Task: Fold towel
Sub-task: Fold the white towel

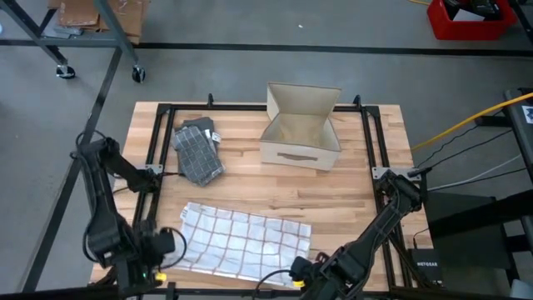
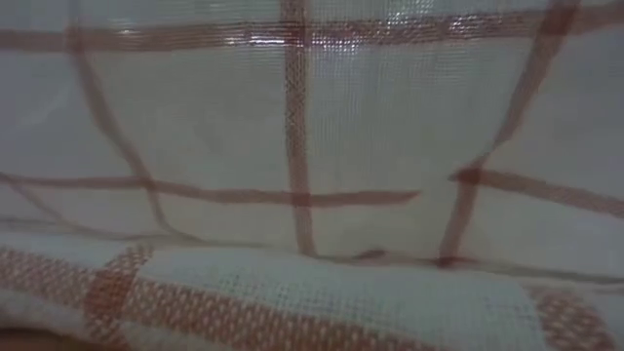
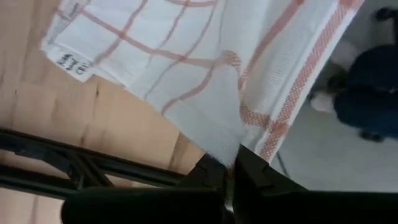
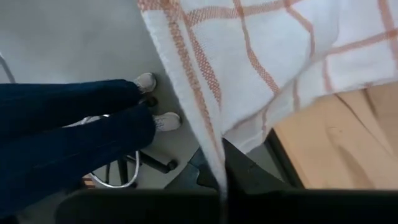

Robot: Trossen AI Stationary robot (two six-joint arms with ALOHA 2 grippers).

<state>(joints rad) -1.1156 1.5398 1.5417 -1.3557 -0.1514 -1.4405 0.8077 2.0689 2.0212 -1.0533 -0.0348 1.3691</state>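
A white towel point(image 1: 241, 242) with a thin orange check lies spread over the table's near part; it also fills the low view point(image 2: 312, 175). My left gripper point(image 1: 162, 252) is shut at the towel's near left corner, and its fingers point(image 3: 214, 169) show in the left wrist view. At the towel's near right corner my right gripper point(image 1: 304, 268) is shut as well, its fingers point(image 4: 239, 169) showing in the right wrist view. The towel's far part rests flat on the wooden table point(image 1: 350, 192), and a corner with a small label point(image 3: 74, 63) lies on the wood. My left gripper pinches the towel's near left corner point(image 3: 227, 152) between its two shut fingers, coming steeply from above. The cloth rises out of the fingers in a bunched fold; how many layers, I cannot tell. The rest of the towel runs from there onto the table. My right gripper pinches the towel's banded edge point(image 4: 214, 158) near the near right corner between its two shut fingers, slanting down from above. The edge runs stretched from the fingertips toward the table, beyond the table's near edge. The towel's far part lies on the wood.
A folded grey checked cloth point(image 1: 198, 152) lies at the far left, and an open cardboard box point(image 1: 301, 129) stands at the far middle. A black frame point(image 1: 371, 142) rims the table. A person's legs point(image 4: 74, 118) stand on the floor by the near edge.
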